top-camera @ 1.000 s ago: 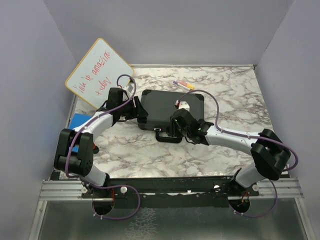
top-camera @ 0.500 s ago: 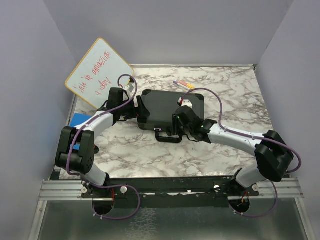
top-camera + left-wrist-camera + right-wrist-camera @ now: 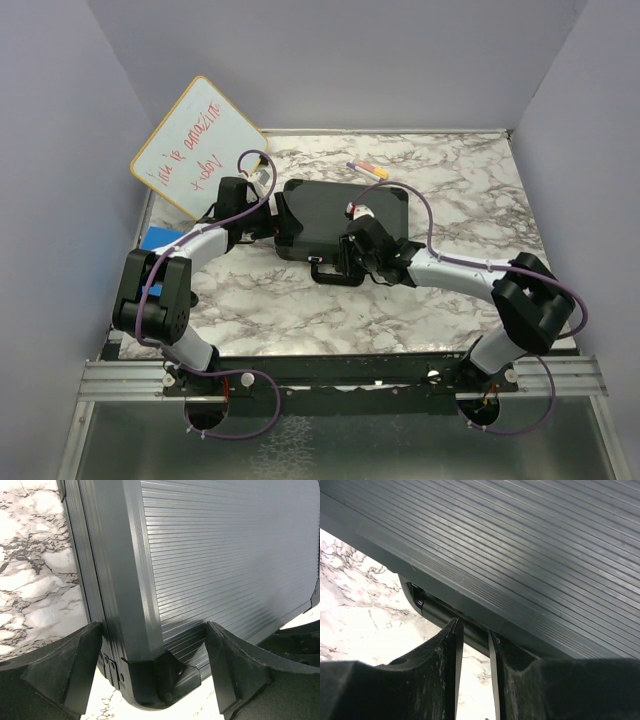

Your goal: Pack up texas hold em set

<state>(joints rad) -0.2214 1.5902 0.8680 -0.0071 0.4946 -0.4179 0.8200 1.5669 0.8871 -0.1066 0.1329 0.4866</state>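
The closed black briefcase [image 3: 330, 212] is lying flat at the centre of the marble table [image 3: 460, 190]. The left gripper [image 3: 280, 222] is straddling the case's 9 o'clock corner, fingers spread wide. The right gripper [image 3: 348, 258] is sitting at its 6 o'clock edge by the handle [image 3: 328, 280], fingers nearly together; I cannot tell whether they are pinching anything.

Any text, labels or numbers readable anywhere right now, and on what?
Whiteboard: two lines of red handwriting, too small and blurred to read.
Case: no label, brand or number shows in any view.
Nothing else in view carries text.
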